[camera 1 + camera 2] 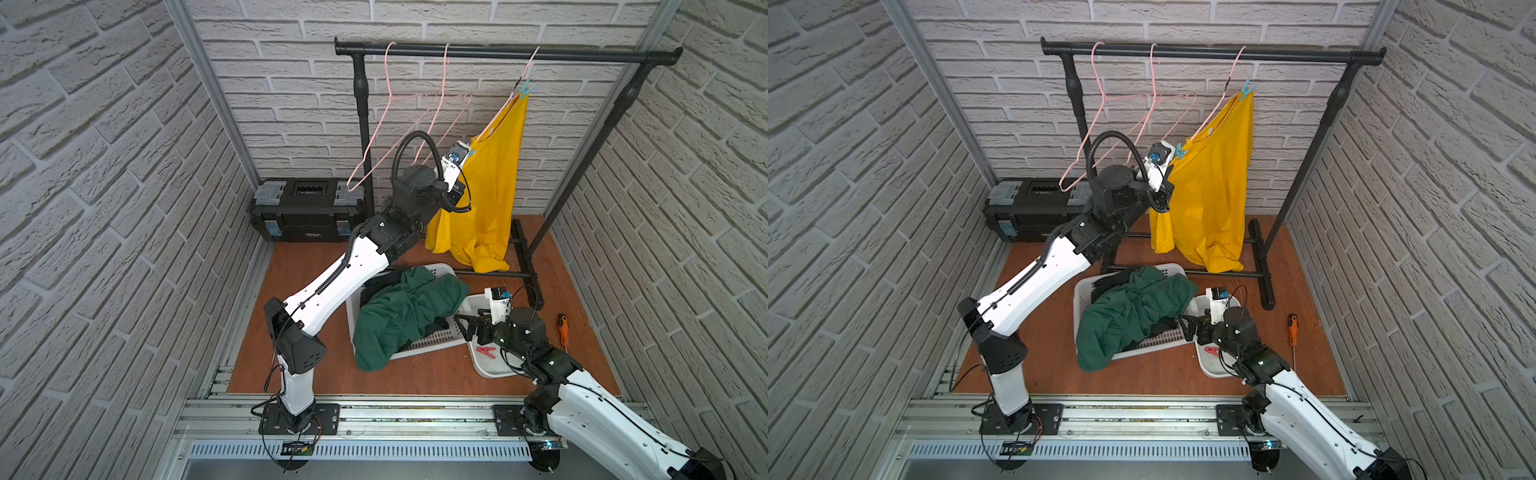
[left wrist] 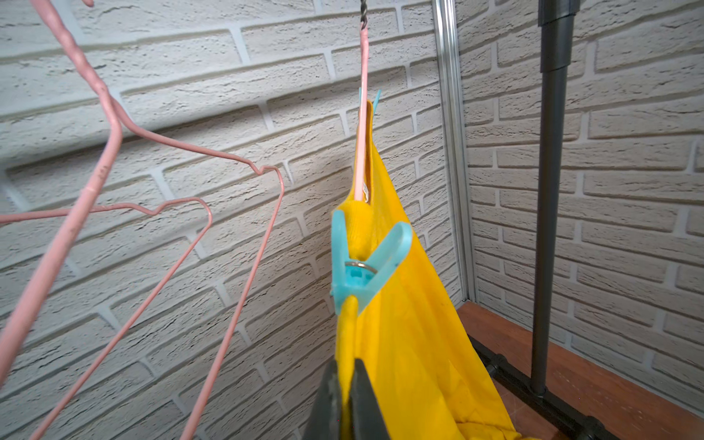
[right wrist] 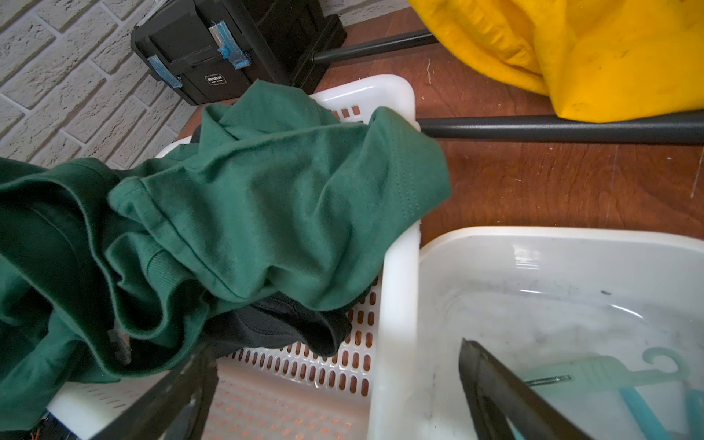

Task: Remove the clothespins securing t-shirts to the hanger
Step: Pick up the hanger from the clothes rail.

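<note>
Finding: the task is on its last garment. The bright yellow cloth t-shirt point(image 1: 490, 199) hangs far right on a pink wire hanger point(image 2: 362, 133) from the black metal rail point(image 1: 498, 52). It is pinned by an upper teal plastic clothespin point(image 1: 525, 89) and a lower teal plastic clothespin point(image 2: 362, 266).

The dark green t-shirt point(image 1: 407, 311) and the black t-shirt point(image 3: 289, 324) under it lie in the white perforated basket point(image 3: 396, 289). A red plastic clothespin point(image 1: 486, 353) lies in the white plastic tub point(image 3: 533, 236) just to the right.

The left gripper point(image 2: 344, 362) is pinched fully on a yellow fold just below the lower pin, not on the pin itself. The right gripper point(image 3: 334, 343) gapes wide and holds nothing, low over the two rims.

Judgement: I expect the next move to need that pin's handles squeezed, probably by the free right arm while the left steadies the cloth.
</note>
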`<state>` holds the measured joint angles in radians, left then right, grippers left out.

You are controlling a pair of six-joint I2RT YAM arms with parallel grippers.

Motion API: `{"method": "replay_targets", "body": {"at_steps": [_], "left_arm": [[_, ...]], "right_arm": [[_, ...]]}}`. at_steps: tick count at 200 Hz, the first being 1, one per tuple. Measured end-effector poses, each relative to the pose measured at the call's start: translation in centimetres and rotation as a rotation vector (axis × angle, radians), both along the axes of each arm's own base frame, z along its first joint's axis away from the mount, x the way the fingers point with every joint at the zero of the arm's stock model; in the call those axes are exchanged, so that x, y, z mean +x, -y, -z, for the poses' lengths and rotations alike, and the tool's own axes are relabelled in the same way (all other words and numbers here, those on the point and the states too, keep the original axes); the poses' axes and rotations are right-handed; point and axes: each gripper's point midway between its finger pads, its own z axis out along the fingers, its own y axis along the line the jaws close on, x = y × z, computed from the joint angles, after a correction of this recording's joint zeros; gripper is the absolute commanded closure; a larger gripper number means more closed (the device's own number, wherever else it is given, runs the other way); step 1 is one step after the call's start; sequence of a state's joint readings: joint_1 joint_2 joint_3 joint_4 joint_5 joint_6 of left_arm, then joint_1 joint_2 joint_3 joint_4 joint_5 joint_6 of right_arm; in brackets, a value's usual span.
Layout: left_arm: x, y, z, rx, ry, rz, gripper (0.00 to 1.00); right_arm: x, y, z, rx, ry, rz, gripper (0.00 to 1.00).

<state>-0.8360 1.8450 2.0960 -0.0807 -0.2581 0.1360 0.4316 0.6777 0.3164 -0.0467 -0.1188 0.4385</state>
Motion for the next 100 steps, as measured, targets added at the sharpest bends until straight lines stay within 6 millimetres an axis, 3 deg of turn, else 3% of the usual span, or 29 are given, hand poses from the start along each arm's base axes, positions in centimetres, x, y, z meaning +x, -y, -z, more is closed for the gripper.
{"method": "replay_targets", "body": {"at_steps": [100], "left_arm": [[-0.3, -0.3, -2.8, -0.117, 0.061, 0.012, 1.00]], "right_arm": [[0.1, 0.1, -0.5, 0.004, 0.021, 0.009, 0.00]]}}
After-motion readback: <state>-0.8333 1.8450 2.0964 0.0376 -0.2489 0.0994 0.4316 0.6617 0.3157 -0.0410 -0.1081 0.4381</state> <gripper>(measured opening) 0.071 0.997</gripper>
